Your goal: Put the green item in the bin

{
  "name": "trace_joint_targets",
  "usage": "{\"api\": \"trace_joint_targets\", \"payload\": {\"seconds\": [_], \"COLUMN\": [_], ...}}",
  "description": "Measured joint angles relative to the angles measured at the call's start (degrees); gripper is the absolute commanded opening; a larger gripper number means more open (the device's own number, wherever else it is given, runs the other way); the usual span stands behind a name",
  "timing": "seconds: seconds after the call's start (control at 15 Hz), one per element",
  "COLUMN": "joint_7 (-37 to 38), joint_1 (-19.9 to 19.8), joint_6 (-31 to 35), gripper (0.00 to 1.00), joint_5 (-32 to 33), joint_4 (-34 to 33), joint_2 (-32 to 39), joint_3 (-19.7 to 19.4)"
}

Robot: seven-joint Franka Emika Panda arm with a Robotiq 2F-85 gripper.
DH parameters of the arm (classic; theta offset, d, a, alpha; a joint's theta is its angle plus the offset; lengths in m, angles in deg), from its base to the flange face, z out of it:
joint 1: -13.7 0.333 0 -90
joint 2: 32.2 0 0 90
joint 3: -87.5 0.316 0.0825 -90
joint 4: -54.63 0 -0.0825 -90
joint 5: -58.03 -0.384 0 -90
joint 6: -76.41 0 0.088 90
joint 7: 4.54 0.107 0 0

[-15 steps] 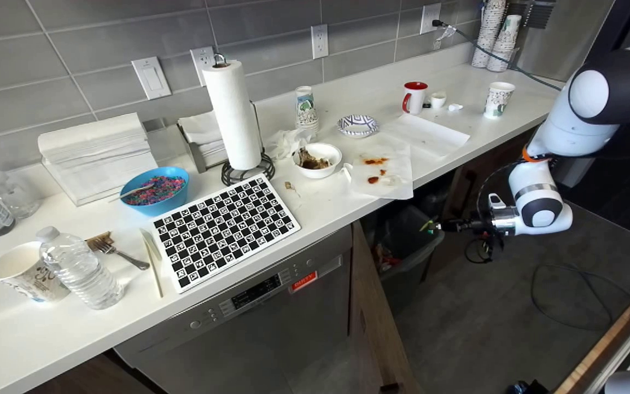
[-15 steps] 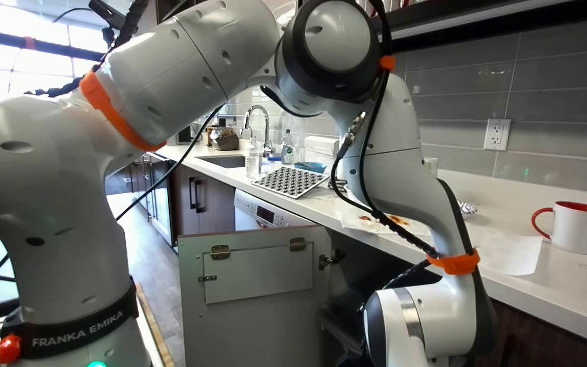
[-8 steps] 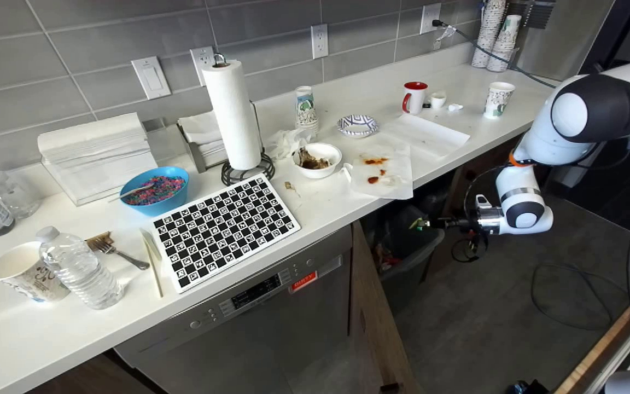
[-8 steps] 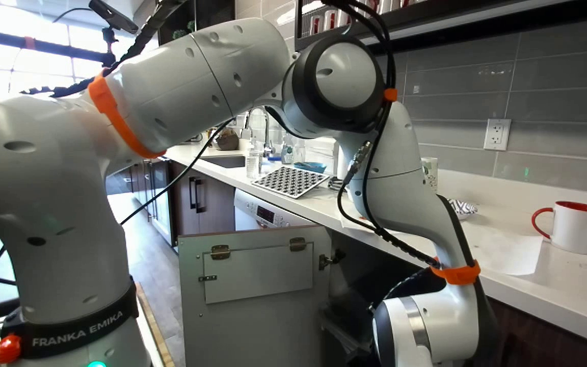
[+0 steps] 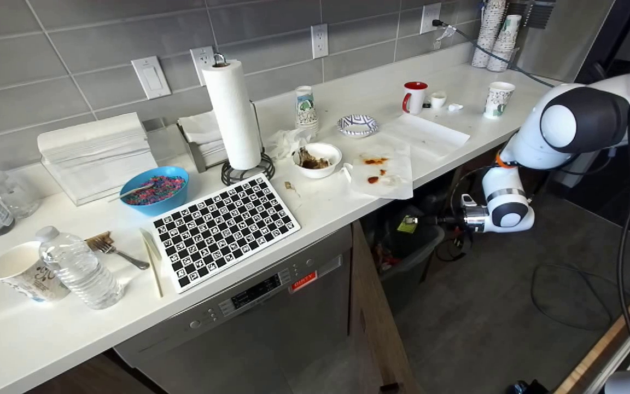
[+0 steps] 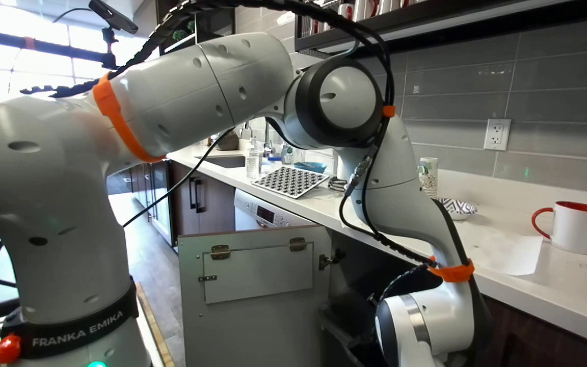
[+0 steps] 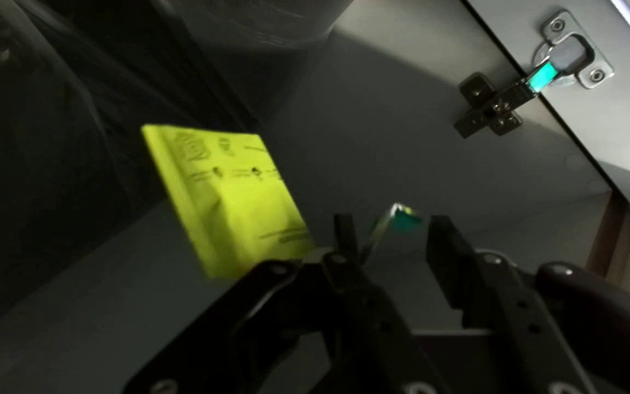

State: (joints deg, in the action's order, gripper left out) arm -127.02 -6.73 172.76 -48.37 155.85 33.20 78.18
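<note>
The green item is a yellow-green printed packet (image 7: 238,191) with a small teal-green fold (image 7: 405,220). In the wrist view the packet is beyond the near left finger, and the fold shows between the fingers. Whether it touches that finger I cannot tell. My gripper (image 7: 392,224) stands open with a clear gap. In an exterior view the packet (image 5: 407,225) is at the tips of my gripper (image 5: 415,220), over the bin (image 5: 427,251). The bin is dark grey with a black liner (image 7: 25,142). The gripper is hidden in an exterior view, where the bin's edge (image 6: 339,331) shows.
The bin stands inside a cabinet under the white counter (image 5: 337,210). The open cabinet door (image 5: 378,328) stands beside it; it also shows as a grey panel (image 6: 252,311). A stained paper sheet (image 5: 397,183) overhangs the counter edge above. A door hinge (image 7: 495,106) is near.
My gripper has moved left in an exterior view, further over the bin. The packet there has gone from a thin green sliver to a broad yellow-green face. The upper arm has lowered.
</note>
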Motion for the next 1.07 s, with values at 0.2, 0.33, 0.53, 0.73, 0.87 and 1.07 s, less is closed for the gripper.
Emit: {"api": "trace_joint_targets", "payload": {"seconds": [0.2, 0.33, 0.53, 0.73, 0.87, 1.07], "joint_7": [1.7, 3.7, 6.8, 9.6, 11.6, 15.3], "joint_1": [0.0, -0.1, -0.3, -0.3, -0.2, 0.3], "joint_6": [-0.1, -0.4, -1.6, -2.5, -2.8, -4.9], "gripper": [0.94, 1.00, 1.00, 1.00, 1.00, 1.00], "joint_5": [-0.3, -0.3, -0.3, -0.2, 0.7, 6.2], "joint_4": [-0.9, -1.0, -1.0, -0.7, -0.3, 1.1], "joint_2": [0.5, 0.4, 0.2, -0.1, -0.7, -2.3], "joint_3": [0.1, -0.1, -0.6, -1.4, -2.0, -3.8]}}
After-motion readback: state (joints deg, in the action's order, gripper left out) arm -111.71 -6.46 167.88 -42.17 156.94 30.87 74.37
